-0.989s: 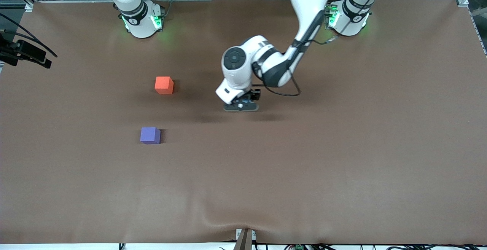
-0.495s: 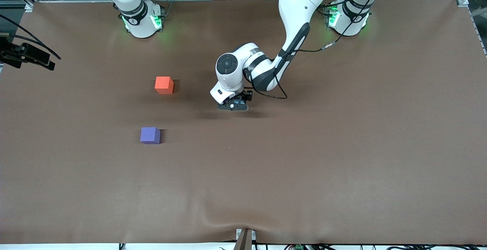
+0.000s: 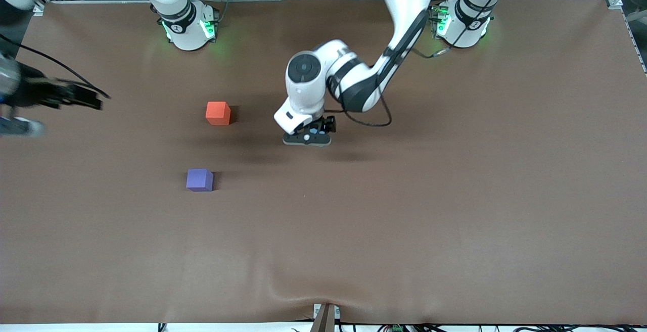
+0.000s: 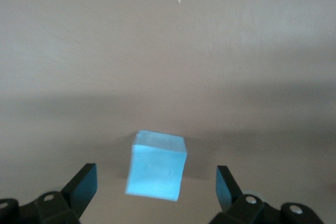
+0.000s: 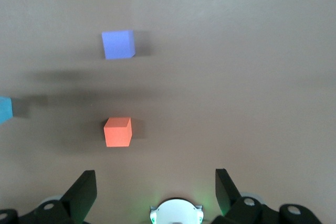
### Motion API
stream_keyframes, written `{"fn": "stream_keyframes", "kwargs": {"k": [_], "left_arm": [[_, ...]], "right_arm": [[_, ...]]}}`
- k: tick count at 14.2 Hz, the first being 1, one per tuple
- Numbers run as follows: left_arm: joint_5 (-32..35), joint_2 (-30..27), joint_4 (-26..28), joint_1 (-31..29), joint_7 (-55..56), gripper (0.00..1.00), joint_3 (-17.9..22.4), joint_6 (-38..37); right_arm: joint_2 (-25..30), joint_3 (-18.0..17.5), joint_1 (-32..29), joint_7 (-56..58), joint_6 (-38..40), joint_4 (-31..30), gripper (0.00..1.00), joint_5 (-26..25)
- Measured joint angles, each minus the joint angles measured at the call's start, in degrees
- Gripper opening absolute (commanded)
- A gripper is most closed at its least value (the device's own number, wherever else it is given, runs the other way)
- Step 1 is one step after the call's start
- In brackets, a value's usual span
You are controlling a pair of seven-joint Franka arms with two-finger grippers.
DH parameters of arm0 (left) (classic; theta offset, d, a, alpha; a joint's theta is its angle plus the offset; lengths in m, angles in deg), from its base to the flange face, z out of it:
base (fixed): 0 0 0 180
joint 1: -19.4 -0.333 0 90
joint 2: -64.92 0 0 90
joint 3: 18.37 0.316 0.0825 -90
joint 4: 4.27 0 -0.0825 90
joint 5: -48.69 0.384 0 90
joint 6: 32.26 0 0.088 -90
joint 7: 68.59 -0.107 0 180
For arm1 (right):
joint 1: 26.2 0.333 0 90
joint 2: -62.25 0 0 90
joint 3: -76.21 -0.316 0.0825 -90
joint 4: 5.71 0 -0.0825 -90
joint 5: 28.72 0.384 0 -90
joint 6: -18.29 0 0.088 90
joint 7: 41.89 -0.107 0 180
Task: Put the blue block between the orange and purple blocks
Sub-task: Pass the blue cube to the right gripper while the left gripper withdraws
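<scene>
The blue block (image 4: 157, 166) rests on the brown table cover below the fingers of my left gripper (image 4: 157, 179), which is open and clear of it on both sides. In the front view the left gripper (image 3: 307, 140) hangs low over mid-table and covers that block. The orange block (image 3: 218, 113) and the purple block (image 3: 199, 179) lie toward the right arm's end, the purple one nearer the front camera. The right wrist view shows the orange block (image 5: 117, 131), the purple block (image 5: 118, 44) and a corner of the blue block (image 5: 4, 109). My right gripper (image 5: 155, 182) is open and holds nothing.
The right arm's hand (image 3: 45, 98) hangs at the table's edge at its own end. Both arm bases (image 3: 187, 26) (image 3: 462, 24) stand along the back edge. The table cover (image 3: 404, 221) bulges in a fold at its front edge.
The left gripper has opened and let go of the blue block, and its hand has lifted slightly. The right arm's hand has shifted inward over the table's edge.
</scene>
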Motion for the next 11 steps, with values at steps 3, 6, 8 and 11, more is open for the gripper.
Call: {"fn": "stream_keyframes", "kwargs": {"k": [3, 6, 8, 11], "left_arm": [[0.03, -8.12, 0.03, -5.58, -0.65, 1.0, 0.92, -8.69], [0.06, -12.61, 0.44, -13.7, -5.67, 1.0, 1.15, -15.01], [0.06, -14.35, 0.52, -19.75, -12.16, 1.0, 1.16, -18.72], [0.06, -17.36, 0.65, -28.91, -23.12, 1.0, 1.06, -23.54]], "right_arm": [[-2.21, -0.16, 4.89, -4.32, -0.89, -1.75, 1.0, 3.21], [-2.47, -0.4, 12.0, -18.15, -9.39, -6.88, 1.0, 7.4], [-3.69, -0.54, 19.18, -27.43, -16.11, -9.8, 1.0, 7.58], [-9.03, -0.63, 28.84, -37.14, -25.75, -11.33, 1.0, 7.87]]}}
